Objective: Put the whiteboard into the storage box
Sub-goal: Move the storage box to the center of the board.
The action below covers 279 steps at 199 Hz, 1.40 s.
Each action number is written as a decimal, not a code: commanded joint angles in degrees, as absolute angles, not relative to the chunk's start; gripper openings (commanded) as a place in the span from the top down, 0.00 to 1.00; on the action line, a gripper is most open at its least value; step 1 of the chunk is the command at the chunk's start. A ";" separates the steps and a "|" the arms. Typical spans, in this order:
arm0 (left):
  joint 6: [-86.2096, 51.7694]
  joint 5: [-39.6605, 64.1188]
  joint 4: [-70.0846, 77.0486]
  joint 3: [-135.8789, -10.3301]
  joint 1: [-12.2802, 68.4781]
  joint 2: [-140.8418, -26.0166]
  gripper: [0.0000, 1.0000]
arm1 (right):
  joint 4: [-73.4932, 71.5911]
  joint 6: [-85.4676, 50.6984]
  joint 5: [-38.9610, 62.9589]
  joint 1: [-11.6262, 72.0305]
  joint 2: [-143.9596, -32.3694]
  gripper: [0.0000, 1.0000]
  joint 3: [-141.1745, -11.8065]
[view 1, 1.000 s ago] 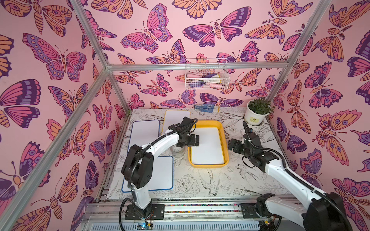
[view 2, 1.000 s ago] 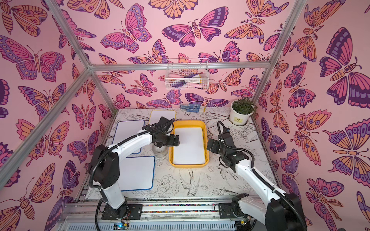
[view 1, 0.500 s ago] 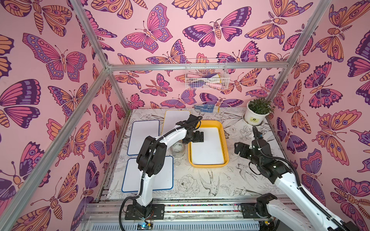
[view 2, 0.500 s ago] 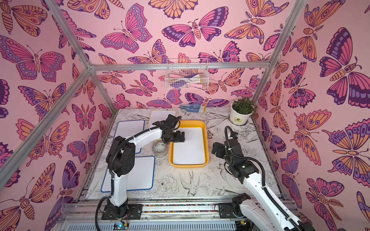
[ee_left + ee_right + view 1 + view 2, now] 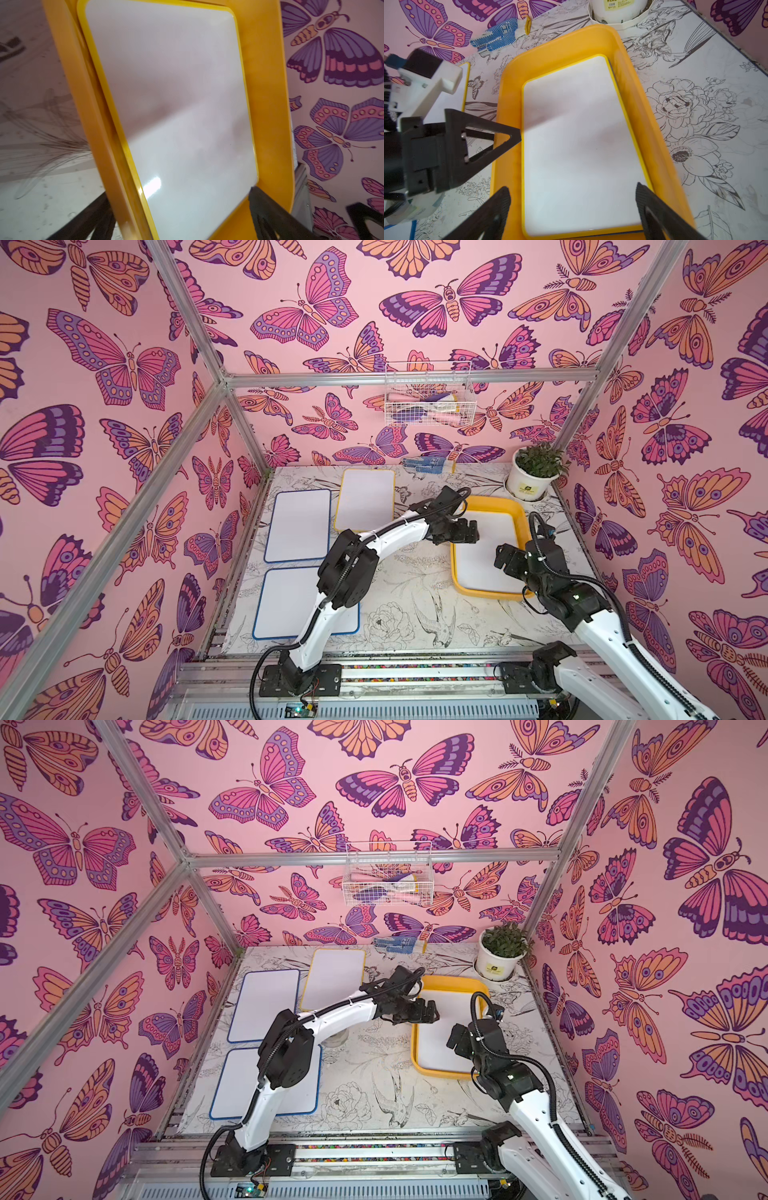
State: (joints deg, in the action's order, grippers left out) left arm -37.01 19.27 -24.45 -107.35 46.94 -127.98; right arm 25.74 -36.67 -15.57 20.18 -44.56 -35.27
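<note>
I see yellow-framed whiteboard (image 5: 478, 572) lying flat inside storage box (image 5: 521, 512), right of centre in both top views. Left end effector (image 5: 471, 532) wide open, empty, over box's left edge. Right end effector (image 5: 571, 205) wide open, empty, above board's lower end. Blue-framed whiteboard (image 5: 299, 526) on table (image 5: 415, 572), centre-left.

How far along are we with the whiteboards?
Done: one yellow-edged whiteboard lies flat in the box. In hand: nothing; left claw and right claw hang open and empty over it. Left: two blue-edged boards and another yellow-edged board lie on the table, if they belong in too.
</note>
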 commanded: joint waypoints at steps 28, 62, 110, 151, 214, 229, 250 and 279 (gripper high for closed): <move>-37.37 20.74 -20.38 -94.98 38.27 -112.83 0.03 | 21.41 -36.24 -13.05 21.23 -51.07 0.05 -38.21; -36.87 19.19 -21.33 -85.09 32.97 -103.16 0.03 | 18.02 -36.23 -17.20 29.03 -61.26 0.05 -41.96; -34.92 15.87 -26.75 -77.18 28.52 -93.64 0.03 | 19.07 -36.52 -21.65 34.94 -76.82 0.05 -49.02; -32.85 12.84 -30.93 -73.32 27.27 -89.52 0.03 | 19.80 -36.10 -24.27 35.98 -85.03 0.05 -52.19; -31.69 10.51 -35.07 -67.77 24.63 -85.32 0.02 | 24.66 -34.54 -29.83 32.98 -88.21 0.05 -53.11; -31.72 9.49 -36.16 -66.53 23.54 -84.82 0.02 | 23.83 -34.15 -28.82 30.66 -86.46 0.05 -51.19; -31.86 8.12 -37.04 -65.01 22.70 -84.68 0.02 | 22.88 -33.50 -26.93 26.74 -83.22 0.05 -48.61; -32.84 8.25 -36.95 -63.98 22.32 -86.40 0.02 | 21.09 -32.89 -23.04 23.99 -78.61 0.05 -46.20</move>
State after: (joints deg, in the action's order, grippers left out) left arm -32.47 9.30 -35.16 -65.21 22.63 -85.67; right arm 21.47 -33.93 -24.16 25.74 -82.63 -47.66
